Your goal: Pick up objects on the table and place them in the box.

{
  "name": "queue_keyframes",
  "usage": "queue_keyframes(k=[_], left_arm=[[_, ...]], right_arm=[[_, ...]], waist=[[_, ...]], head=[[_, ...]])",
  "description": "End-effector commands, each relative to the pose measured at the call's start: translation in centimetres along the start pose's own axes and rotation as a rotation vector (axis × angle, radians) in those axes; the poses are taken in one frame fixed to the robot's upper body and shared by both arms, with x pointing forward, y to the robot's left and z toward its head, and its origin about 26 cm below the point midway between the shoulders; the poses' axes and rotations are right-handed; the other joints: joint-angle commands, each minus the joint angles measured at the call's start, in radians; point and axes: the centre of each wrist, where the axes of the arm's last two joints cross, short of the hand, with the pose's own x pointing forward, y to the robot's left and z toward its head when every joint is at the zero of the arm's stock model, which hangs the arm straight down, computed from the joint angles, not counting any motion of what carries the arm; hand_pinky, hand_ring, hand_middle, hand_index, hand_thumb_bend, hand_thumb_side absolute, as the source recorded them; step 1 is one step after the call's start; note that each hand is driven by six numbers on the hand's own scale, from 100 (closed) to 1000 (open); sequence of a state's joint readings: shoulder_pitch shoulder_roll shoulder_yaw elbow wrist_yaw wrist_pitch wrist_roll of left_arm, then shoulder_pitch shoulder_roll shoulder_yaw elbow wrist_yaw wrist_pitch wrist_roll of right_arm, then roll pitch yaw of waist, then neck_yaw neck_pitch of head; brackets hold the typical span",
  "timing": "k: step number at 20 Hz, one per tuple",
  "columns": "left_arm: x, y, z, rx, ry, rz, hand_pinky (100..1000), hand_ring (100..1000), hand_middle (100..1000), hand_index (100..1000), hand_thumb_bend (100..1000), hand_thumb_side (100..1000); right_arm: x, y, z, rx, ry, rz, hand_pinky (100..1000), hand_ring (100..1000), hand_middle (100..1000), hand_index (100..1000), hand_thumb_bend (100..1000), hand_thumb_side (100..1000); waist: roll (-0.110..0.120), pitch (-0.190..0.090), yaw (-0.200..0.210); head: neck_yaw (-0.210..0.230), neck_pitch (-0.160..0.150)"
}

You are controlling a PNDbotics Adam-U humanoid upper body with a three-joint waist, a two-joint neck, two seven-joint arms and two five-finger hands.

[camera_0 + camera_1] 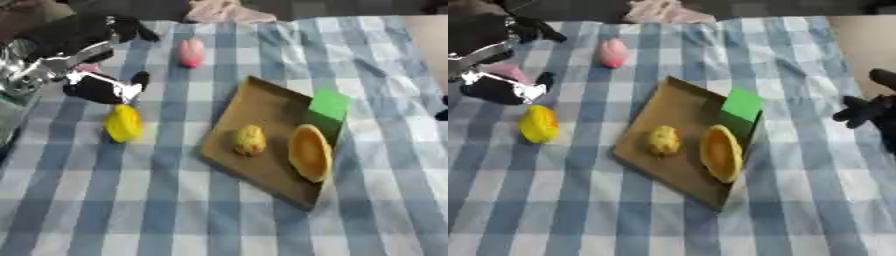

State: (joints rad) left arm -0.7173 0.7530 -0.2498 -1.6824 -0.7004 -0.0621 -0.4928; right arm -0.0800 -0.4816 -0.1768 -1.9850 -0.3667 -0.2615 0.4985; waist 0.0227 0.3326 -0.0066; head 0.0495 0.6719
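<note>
A shallow brown cardboard box (259,102) lies askew in the middle of the checked table. Inside it are a lumpy yellow object (248,140), an oblong orange object (311,152) and a green block (330,104) at its far right corner. A yellow object (123,122) lies on the cloth left of the box. A pink object (191,52) lies farther back. My left hand (101,89) hovers just behind the yellow object, with a bit of pink (505,70) showing beside it. My right hand (866,111) hovers at the right edge, fingers spread and empty.
The blue-and-white checked cloth (175,210) covers the table. A pale pink cloth (219,12) lies at the far edge. My left arm's silver joints (35,70) fill the upper left.
</note>
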Motion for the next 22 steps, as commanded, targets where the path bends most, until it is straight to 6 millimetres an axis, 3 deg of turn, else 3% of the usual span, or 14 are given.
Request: queue_keyframes(k=[1, 6, 11, 15, 22], left_arm=[[-1.7, 0.9, 1.4, -0.025, 0.05, -0.033, 876, 870, 811, 925, 200, 459], [-2.7, 0.2, 2.3, -0.112, 0.067, -0.063, 883, 877, 819, 929, 269, 518], [-2.8, 0.1, 2.2, -0.139, 0.065, -0.072, 883, 878, 819, 929, 273, 522], [-3.3, -0.8, 1.6, -0.209, 0.068, -0.057, 882, 878, 813, 926, 357, 736], [-3.9, -1.6, 1.2, -0.275, 0.064, -0.061, 874, 859, 790, 920, 427, 791]], right_arm=[[0.8, -0.6, -0.5, 0.028, -0.013, 0.036, 980, 725, 565, 969, 100, 470], [0.8, -0.5, -0.6, 0.032, -0.011, 0.037, 981, 724, 564, 969, 100, 470], [0.8, -0.5, -0.6, 0.036, -0.011, 0.034, 981, 724, 565, 969, 100, 470], [0.7, -0.4, -0.6, 0.036, -0.007, 0.032, 981, 724, 564, 969, 100, 473], [0.6, -0.3, -0.6, 0.039, -0.006, 0.03, 982, 723, 563, 969, 100, 478]], waist=[[0.0, -0.015, -0.002], [0.002, -0.012, -0.003], [0.002, -0.011, -0.004], [0.0, -0.007, -0.01], [-0.001, -0.003, -0.011]], head=[[0.007, -0.013], [0.01, -0.019], [0.011, -0.023], [0.016, -0.025], [0.019, -0.027]])
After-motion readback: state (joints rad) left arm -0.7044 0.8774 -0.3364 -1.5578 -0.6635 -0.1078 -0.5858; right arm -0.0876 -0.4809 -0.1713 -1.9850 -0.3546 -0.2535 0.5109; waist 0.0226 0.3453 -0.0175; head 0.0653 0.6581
